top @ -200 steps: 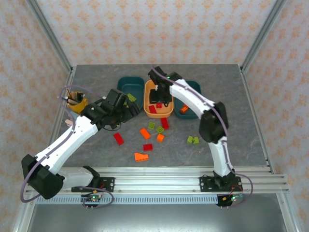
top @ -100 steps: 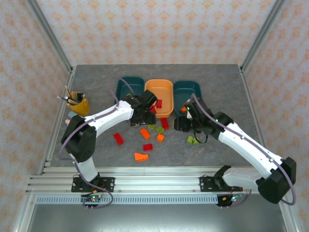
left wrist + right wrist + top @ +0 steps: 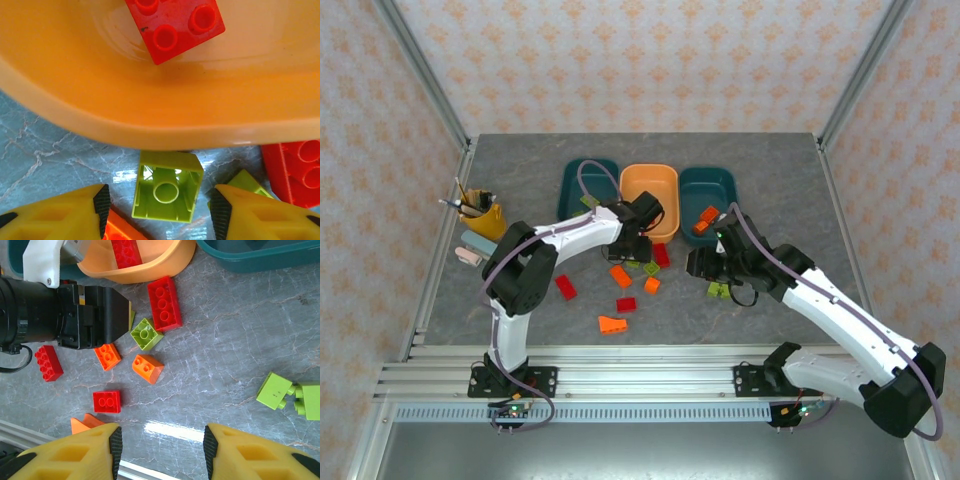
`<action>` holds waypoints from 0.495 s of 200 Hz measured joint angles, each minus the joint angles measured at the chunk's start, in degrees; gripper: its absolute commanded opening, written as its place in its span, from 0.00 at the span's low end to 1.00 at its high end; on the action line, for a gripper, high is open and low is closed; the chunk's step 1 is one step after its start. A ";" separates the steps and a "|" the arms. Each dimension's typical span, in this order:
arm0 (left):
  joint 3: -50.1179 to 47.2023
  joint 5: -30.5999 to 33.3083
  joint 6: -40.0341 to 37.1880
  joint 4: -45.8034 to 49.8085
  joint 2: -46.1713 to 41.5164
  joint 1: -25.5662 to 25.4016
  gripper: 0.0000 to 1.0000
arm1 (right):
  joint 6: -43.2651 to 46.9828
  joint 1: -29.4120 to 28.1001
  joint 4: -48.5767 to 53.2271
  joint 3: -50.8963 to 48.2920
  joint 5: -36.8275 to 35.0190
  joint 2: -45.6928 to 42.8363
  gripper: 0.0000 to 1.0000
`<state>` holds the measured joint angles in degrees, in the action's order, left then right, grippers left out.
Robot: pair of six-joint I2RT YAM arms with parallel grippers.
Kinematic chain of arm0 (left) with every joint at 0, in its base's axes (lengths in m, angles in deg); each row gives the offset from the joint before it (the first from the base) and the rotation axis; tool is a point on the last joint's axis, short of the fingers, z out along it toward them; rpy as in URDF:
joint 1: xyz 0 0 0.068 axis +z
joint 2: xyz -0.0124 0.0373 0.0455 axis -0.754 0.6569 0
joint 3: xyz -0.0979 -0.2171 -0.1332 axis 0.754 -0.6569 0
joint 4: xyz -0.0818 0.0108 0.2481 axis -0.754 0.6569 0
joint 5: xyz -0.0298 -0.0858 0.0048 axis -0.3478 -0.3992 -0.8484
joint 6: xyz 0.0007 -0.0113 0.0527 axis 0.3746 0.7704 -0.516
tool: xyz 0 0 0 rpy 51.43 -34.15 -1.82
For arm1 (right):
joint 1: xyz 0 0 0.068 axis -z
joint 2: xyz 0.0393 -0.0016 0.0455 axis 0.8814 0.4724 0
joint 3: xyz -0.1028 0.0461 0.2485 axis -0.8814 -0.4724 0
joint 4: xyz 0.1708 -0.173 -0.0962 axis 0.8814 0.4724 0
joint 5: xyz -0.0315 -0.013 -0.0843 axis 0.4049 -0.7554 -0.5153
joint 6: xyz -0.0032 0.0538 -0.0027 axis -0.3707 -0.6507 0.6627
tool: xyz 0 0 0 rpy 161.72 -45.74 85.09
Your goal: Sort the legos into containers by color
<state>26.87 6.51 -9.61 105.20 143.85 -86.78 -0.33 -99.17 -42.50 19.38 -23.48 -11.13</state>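
Note:
My left gripper [image 3: 161,207] stands open around an upside-down olive green lego [image 3: 167,187], with a gap on each side, just in front of the light orange container's wall [image 3: 150,100]. A red lego [image 3: 175,25] lies inside that container. From above, the left gripper [image 3: 638,245] is at the orange container's [image 3: 665,178] near edge, between the two teal containers [image 3: 582,175] [image 3: 725,182]. My right gripper [image 3: 162,452] is open and empty over bare table, right of the loose legos. Red [image 3: 565,287], orange [image 3: 620,275] and green [image 3: 720,290] legos lie scattered.
A yellow pencil cup [image 3: 485,215] and pale erasers [image 3: 470,245] sit at the far left. An orange lego [image 3: 704,220] lies in the right teal container and a green one [image 3: 588,202] in the left. Metal rails [image 3: 640,365] run along the near edge.
The left gripper has moved from beside the left teal container to the front of the orange container. The right gripper has left the orange container and moved out over the table at the right.

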 measured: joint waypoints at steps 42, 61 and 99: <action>0.02 0.11 -0.98 -0.72 1.14 -0.04 0.51 | -0.15 0.00 0.02 0.00 -0.04 0.28 0.49; 0.46 0.48 -1.42 -0.90 2.27 -0.04 0.49 | -0.15 0.00 0.02 0.00 -0.22 0.28 0.49; 1.09 0.85 -1.64 -1.36 3.58 -0.04 0.42 | -0.15 0.00 0.02 0.00 -0.46 0.28 0.49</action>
<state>27.96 7.36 -11.25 103.84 147.44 -86.83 -0.49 -99.17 -42.48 19.38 -23.94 -10.85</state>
